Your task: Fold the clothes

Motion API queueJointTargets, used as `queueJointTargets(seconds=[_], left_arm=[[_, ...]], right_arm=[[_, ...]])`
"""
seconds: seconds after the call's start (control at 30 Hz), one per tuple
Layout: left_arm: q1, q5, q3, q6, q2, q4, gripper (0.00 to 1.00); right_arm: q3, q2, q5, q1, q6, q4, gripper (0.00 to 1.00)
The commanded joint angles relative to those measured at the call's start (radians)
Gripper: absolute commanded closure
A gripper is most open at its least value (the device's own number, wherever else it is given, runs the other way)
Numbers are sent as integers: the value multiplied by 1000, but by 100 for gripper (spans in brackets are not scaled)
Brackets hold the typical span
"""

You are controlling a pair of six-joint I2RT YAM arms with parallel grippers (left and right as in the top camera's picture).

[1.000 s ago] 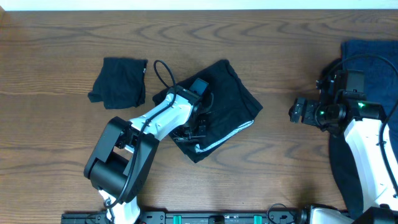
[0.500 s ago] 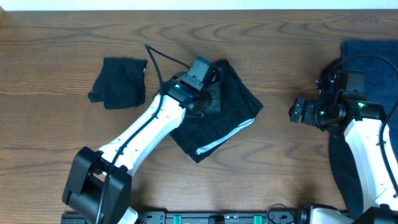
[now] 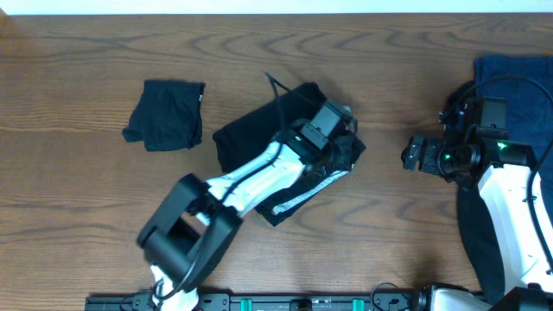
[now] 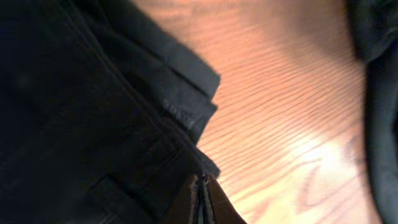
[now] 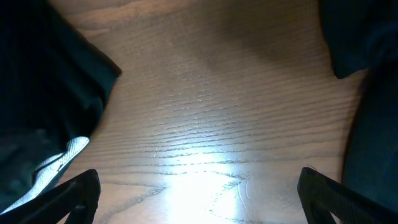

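Observation:
Black shorts [image 3: 251,138] with a white stripe lie partly folded in the middle of the table. My left gripper [image 3: 341,128] reaches over their right corner. In the left wrist view its fingers [image 4: 202,202] are pressed shut, with the tips at the folded edge of the shorts [image 4: 93,112]. I cannot tell whether any cloth is pinched. My right gripper [image 3: 413,155] is open and empty over bare wood to the right of the shorts. In the right wrist view [image 5: 199,196] the shorts [image 5: 43,93] show at the left.
A folded black garment [image 3: 166,112] lies at the back left. A pile of dark blue clothes [image 3: 518,78] lies at the right edge, under and behind the right arm, and shows in the right wrist view [image 5: 367,37]. Bare wood [image 3: 389,207] separates the shorts from the pile.
My left gripper has swept across the shorts, from their lower middle up and then right to the right corner. The right arm has not moved.

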Motion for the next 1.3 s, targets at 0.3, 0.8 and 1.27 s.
queueJointTargets(seconds=[0.3, 0.8, 1.27], left_arm=[[0, 98, 4, -5, 178, 142, 93], [64, 129, 12, 149, -265, -180, 93], [210, 388, -80, 245, -382, -588, 94]], right_arm=[[2, 0, 6, -6, -14, -1, 1], [2, 0, 6, -6, -14, -1, 1], [2, 0, 6, -6, -14, -1, 1]])
